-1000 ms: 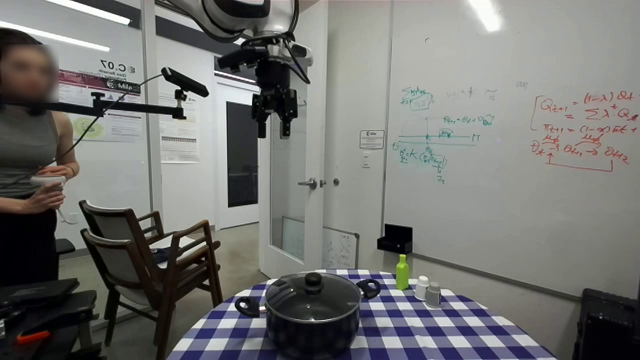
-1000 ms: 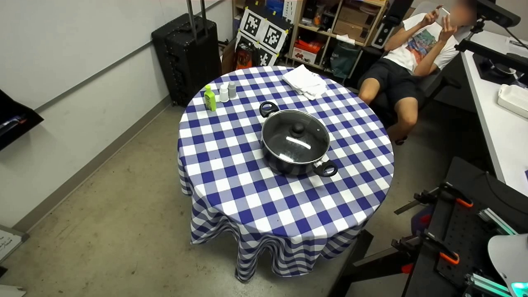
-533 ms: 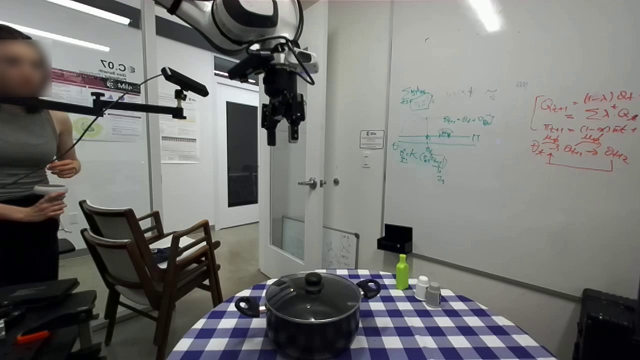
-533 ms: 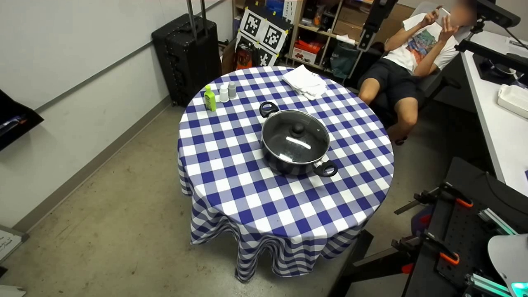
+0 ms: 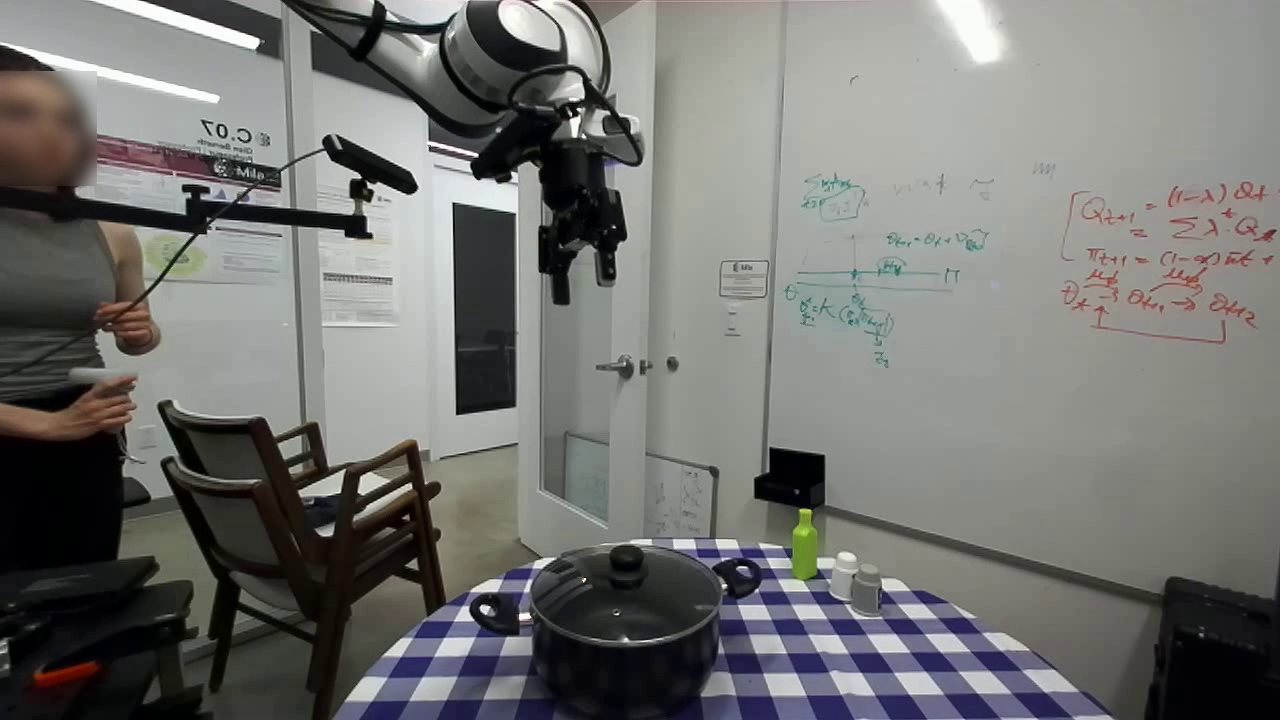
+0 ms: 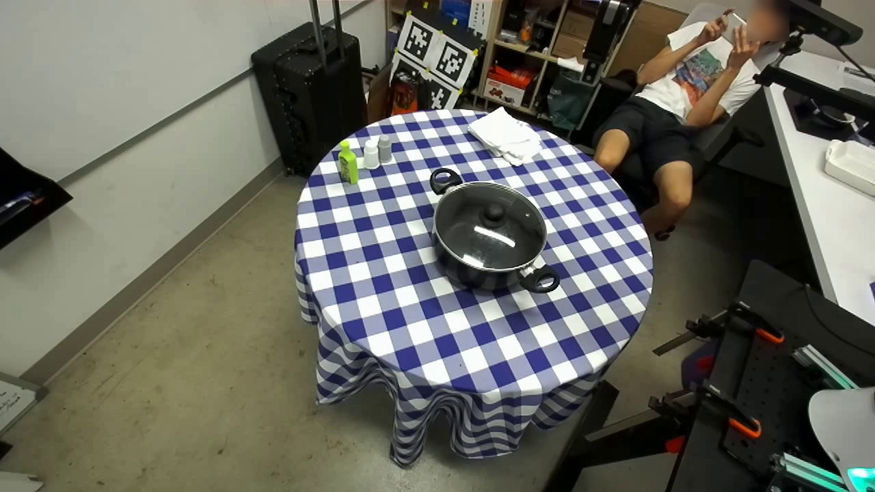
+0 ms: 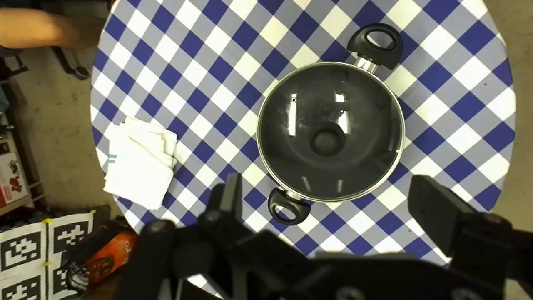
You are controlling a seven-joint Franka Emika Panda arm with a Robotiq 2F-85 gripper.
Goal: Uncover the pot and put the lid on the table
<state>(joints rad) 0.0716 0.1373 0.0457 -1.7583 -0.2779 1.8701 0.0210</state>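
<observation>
A wide, squat black cooking pot [image 5: 626, 668] stands upright on a round surface [image 6: 478, 348] covered with a blue-and-white checkered tablecloth [image 6: 383, 301], whose folds hang past the edge. A see-through glass lid [image 7: 331, 129] with a silvery rim sits on the pot, covering it, its round black knob [image 6: 493, 213] at the center. Two black loop handles [image 7: 374, 55] stick out from opposite sides of the pot. In an exterior view, a robot arm [image 5: 500, 50] extends from the top, and its black claw [image 5: 583, 290] hangs in the air, pointing down, well above the surface. Its two fingers [image 7: 437, 212] are spread wide apart and have hold of nothing; in the wrist view, the lid shows between and beyond them. Near the edge of the surface stand a small lime-green bottle [image 5: 804, 547] and, near it, a white shaker [image 5: 843, 577] and a gray shaker [image 5: 866, 592]. A pile of folded white cloths [image 7: 139, 164] lies near another part of the edge, apart from the pot. Farther out are two wooden armchairs [image 5: 235, 535], a standing person [image 5: 50, 300] in gray holding a white device [image 5: 100, 376], a seated person [image 6: 683, 89] in a white T-shirt, a black case [image 6: 311, 102], and a whiteboard [image 5: 1000, 420] with green and red handwriting.
</observation>
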